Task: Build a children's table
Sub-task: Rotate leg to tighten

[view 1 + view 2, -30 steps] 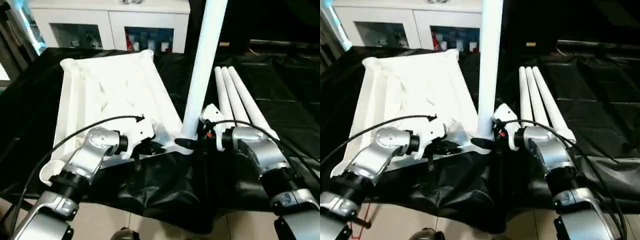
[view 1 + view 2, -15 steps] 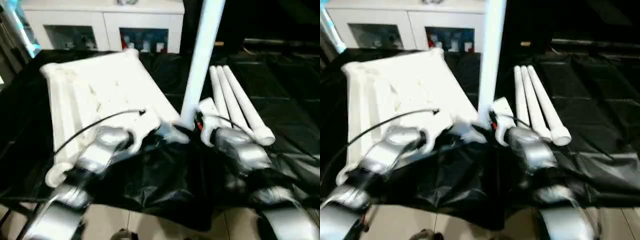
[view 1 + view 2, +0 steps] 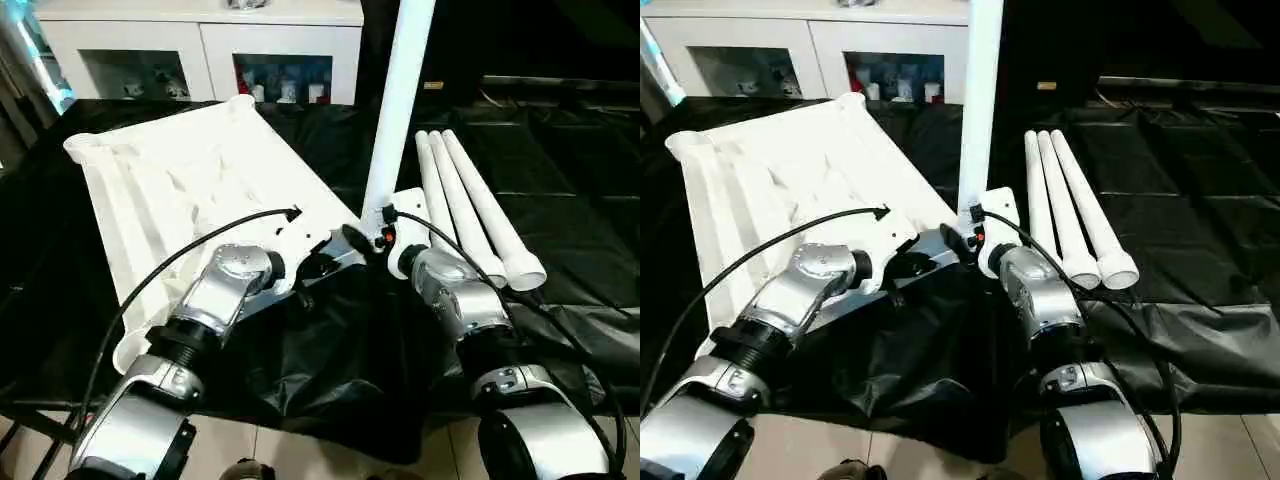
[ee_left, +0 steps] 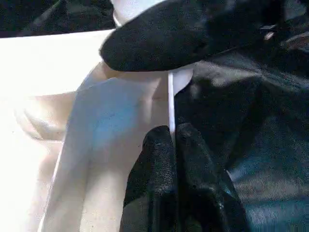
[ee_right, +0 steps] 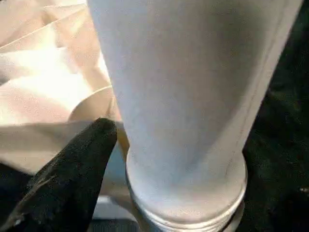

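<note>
- White ribbed plastic tabletop (image 3: 190, 180) lay underside-up on the black sheet (image 3: 560, 240)
- One white tapered leg (image 3: 398, 110) stood in its near corner socket, apparently seated
- Three spare white legs (image 3: 475, 205) lay beside it, unfitted
- Left gripper (image 4: 173, 140) pinched the tabletop's thin edge
- Right gripper (image 3: 362, 240) at the leg's base; spread or gripping, cannot tell

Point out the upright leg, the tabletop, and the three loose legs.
upright leg (image 3: 398, 100), left eye view, mid shaft.
tabletop (image 3: 190, 180), left eye view, ribbed underside.
loose legs (image 3: 470, 205), left eye view, middle leg's shaft.
</note>
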Robot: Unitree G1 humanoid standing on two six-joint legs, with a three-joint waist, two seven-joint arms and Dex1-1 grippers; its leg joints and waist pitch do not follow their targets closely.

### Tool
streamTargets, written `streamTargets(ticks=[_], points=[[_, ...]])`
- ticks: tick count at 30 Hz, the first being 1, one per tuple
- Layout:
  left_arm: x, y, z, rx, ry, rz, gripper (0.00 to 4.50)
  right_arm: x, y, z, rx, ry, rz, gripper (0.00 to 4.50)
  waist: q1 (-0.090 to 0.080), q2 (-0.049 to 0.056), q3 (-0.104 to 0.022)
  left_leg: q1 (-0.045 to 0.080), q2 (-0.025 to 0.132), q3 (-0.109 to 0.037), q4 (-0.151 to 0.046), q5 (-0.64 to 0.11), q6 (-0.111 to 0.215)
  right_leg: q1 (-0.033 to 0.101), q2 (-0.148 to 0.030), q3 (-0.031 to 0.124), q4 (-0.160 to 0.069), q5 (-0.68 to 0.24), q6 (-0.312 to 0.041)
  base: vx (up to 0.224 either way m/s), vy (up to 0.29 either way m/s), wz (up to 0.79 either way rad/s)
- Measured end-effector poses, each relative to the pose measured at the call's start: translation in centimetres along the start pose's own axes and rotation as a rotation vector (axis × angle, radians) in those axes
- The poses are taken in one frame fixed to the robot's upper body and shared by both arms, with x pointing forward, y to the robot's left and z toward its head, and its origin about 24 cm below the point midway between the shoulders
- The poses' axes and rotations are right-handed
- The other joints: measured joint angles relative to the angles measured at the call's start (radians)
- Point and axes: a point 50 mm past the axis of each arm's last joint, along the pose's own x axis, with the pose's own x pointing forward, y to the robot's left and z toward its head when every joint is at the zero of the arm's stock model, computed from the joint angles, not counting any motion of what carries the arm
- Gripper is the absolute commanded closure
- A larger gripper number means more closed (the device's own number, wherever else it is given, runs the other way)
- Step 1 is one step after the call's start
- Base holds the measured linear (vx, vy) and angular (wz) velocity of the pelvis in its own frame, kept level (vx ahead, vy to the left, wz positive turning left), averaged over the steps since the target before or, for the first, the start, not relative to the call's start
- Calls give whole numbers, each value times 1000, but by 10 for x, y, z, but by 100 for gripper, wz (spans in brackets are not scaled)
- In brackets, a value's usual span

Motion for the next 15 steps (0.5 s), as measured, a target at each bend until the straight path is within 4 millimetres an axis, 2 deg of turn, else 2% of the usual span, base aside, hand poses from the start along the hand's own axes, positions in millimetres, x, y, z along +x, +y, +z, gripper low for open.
streamTargets(ticks=[11,15], points=[[-26,-7,-13,75,-10,-199,450,-47,-12,-5,-211,125,386,62,36,0,0,0,0,0,1,0,0,0,0,0,1,0,0,0,0,0],[-34,-7,-17,90,-2,-245,450,-52,-10,-4,-215,143,460,62,43,0,0,0,0,0,2,0,0,0,0,0,1,0,0,0,0,0]])
